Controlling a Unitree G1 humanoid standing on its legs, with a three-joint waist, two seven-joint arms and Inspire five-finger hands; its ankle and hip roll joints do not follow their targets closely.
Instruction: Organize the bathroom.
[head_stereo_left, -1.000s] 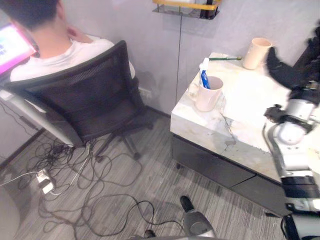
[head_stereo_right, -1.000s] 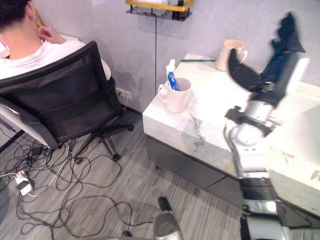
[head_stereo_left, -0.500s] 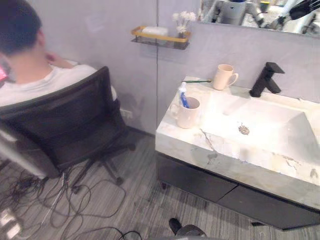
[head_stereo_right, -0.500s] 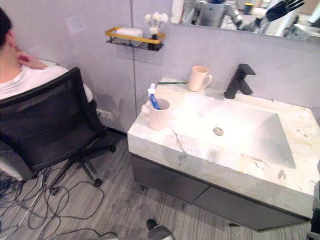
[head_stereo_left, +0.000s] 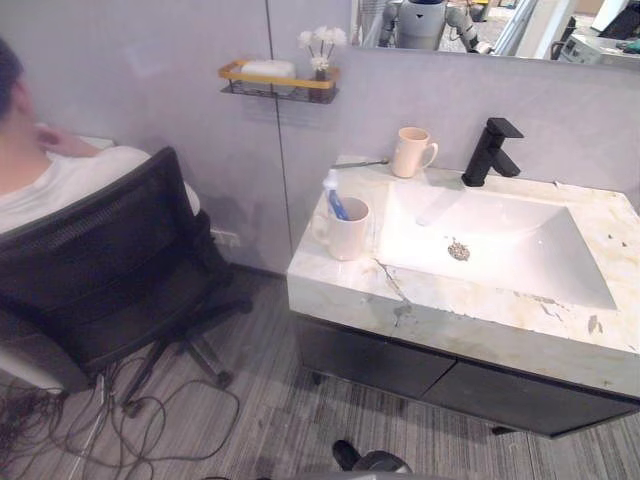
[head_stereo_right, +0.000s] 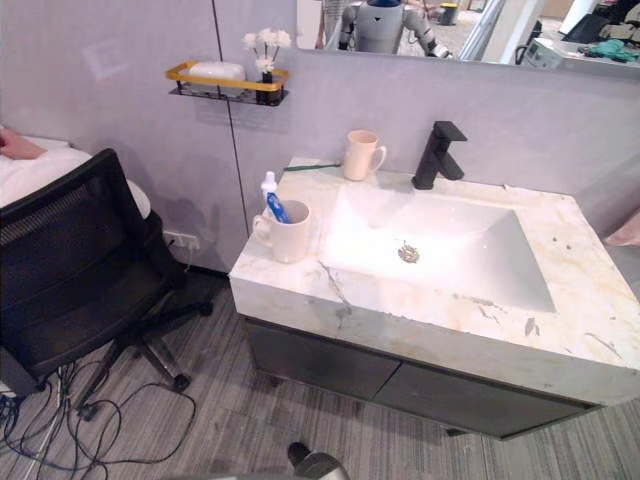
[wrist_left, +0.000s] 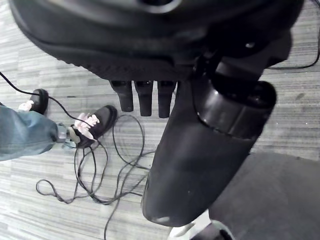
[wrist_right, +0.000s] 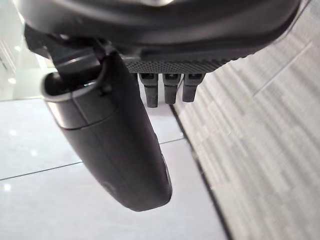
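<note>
Toothbrush (head_stereo_left: 362, 163) beside mug (head_stereo_left: 411, 152), vanity top (head_stereo_left: 520, 310)

Head stereo pair looks down from above at marble vanity (head_stereo_left: 440, 300) w/ sink basin (head_stereo_right: 430, 245), faucet (head_stereo_left: 490, 150), two mugs, wall shelf (head_stereo_right: 225, 85); both eyes share all that, office chair (head_stereo_left: 110, 270) too. L wrist cam sits v. close behind left hand (wrist_left: 200, 150), facing grey floor. R wrist cam likewise tight on right hand (wrist_right: 115, 145), floor beyond.

Cream cup (head_stereo_left: 346, 228) holding toothpaste stands upright beside basin (head_stereo_left: 500, 240).
</note>
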